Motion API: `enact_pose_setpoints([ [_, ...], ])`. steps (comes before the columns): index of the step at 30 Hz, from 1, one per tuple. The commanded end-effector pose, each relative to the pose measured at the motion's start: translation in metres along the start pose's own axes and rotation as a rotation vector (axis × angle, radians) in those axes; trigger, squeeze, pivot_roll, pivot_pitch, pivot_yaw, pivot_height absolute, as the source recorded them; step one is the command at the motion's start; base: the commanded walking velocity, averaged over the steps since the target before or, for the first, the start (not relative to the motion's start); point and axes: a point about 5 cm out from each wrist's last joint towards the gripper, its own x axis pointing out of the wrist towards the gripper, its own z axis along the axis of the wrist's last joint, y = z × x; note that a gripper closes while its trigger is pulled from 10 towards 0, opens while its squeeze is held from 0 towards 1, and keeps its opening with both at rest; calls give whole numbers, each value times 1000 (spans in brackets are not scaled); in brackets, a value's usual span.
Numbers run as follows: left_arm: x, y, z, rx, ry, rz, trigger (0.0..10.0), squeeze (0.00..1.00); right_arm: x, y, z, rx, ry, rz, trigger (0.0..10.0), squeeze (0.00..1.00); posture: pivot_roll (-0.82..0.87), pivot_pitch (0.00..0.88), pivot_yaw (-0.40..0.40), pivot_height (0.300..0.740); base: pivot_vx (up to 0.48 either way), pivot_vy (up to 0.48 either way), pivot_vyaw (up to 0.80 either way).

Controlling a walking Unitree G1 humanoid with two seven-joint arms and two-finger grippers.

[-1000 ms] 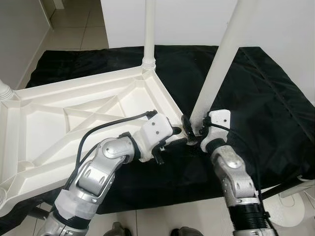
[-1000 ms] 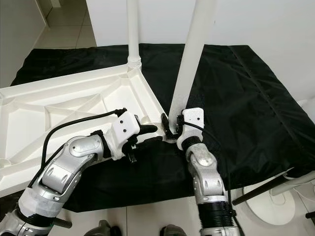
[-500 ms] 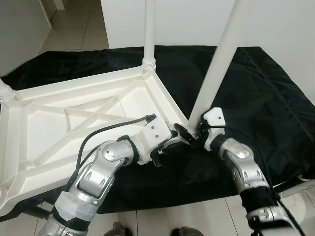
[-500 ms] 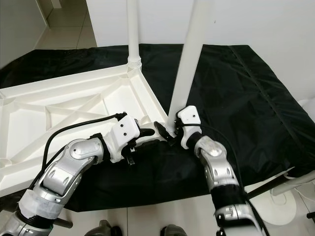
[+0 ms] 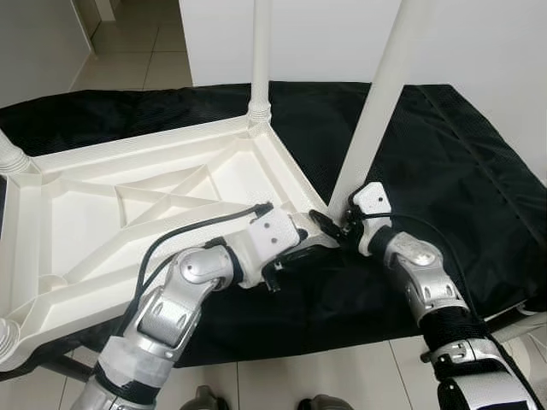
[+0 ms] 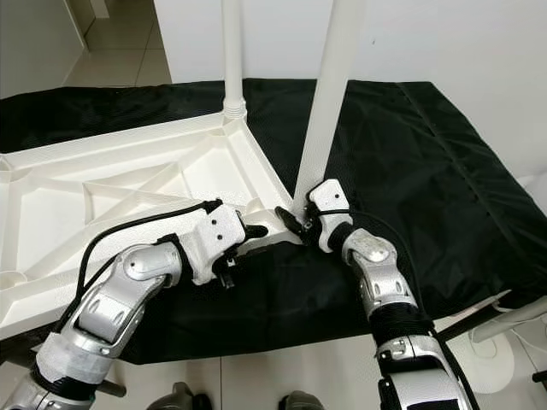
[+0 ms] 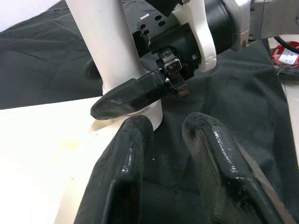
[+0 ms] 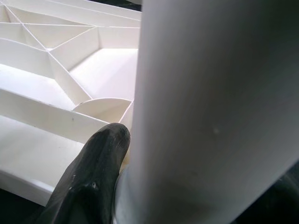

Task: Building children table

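Note:
An upturned white plastic children's table (image 5: 128, 205) lies on a black cloth. One white leg (image 5: 260, 60) stands upright in its far corner, and the base of another (image 5: 8, 155) shows at the left corner. My right gripper (image 5: 336, 220) is shut on the foot of a third leg (image 5: 376, 111), which leans slightly at the table's near right corner. In the right wrist view that leg (image 8: 205, 116) sits against one black finger (image 8: 93, 172). My left gripper (image 7: 169, 123) is open and holds nothing, just beside that corner and a short way from the right gripper.
The black cloth (image 5: 461, 171) covers the raised surface under the table and hangs over its near edge. Tiled floor lies in front. A white round stand base (image 6: 483, 346) and a dark bar are at the lower right. A white wall is behind.
My right elbow swung outward and the wrist turned around the leg's foot, keeping hold. The leg stands slightly more upright. My left gripper stayed at the corner.

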Motion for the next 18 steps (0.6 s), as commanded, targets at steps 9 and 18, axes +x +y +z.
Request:
enact_pose_setpoints([
  [9, 2, 5, -3, -28, -3, 136, 10000, 0, -4, 7, -21, 219, 83, -344, 10000, 0, -104, 44, 18, 740, 0, 0, 0],
  [18, 7, 2, -1, -31, -18, 123, 10000, 0, -1, 52, -25, 360, 123, -713, 10000, 0, -126, 67, 22, 740, 0, 0, 0],
])
